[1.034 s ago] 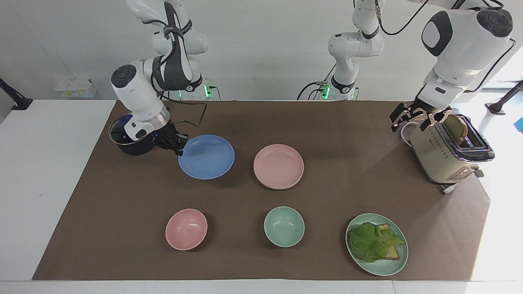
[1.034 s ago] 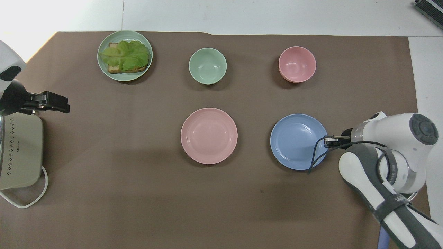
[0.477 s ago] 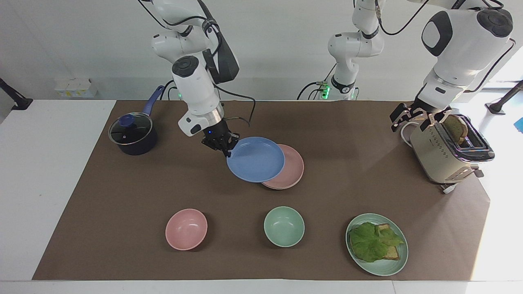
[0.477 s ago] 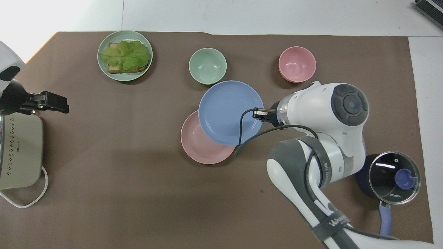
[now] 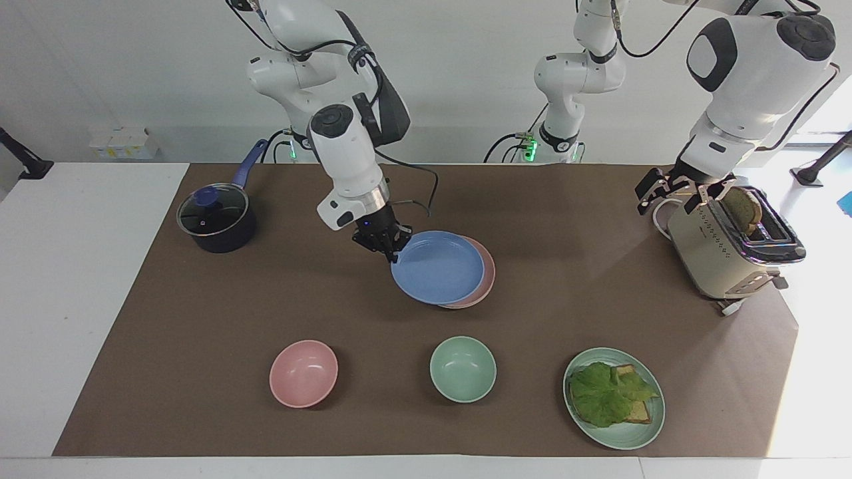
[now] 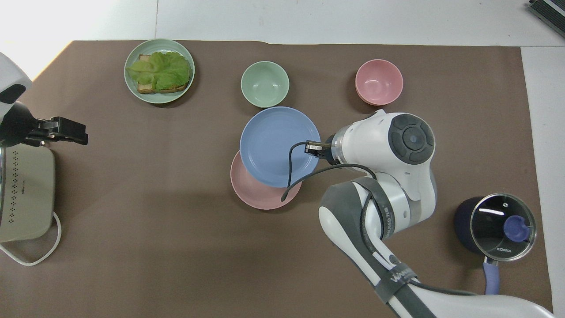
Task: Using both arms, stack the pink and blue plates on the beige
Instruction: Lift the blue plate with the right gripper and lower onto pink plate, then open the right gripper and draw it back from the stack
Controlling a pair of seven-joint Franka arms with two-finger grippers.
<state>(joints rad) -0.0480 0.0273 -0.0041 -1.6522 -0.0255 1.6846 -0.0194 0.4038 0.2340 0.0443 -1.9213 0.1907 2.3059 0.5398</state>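
Observation:
My right gripper (image 5: 393,251) is shut on the rim of the blue plate (image 5: 437,267). It holds the plate over the pink plate (image 5: 488,276) in the middle of the mat. Only a crescent of the pink plate shows past the blue one. In the overhead view the blue plate (image 6: 273,143) covers much of the pink plate (image 6: 254,192), with the right gripper (image 6: 314,148) at the blue rim. Whether the two plates touch I cannot tell. My left gripper (image 5: 673,194) waits open above the toaster's end, also seen as the left gripper (image 6: 73,131) in the overhead view.
A cream toaster (image 5: 725,253) holding a bread slice stands at the left arm's end. A dark pot with a glass lid (image 5: 214,218) sits at the right arm's end. Farther from the robots lie a pink bowl (image 5: 303,372), a green bowl (image 5: 462,368) and a green plate with lettuce and toast (image 5: 614,398).
My right gripper lifted the blue plate from beside the pot and carried it toward the left arm's end, to above the pink plate. The left arm has not moved.

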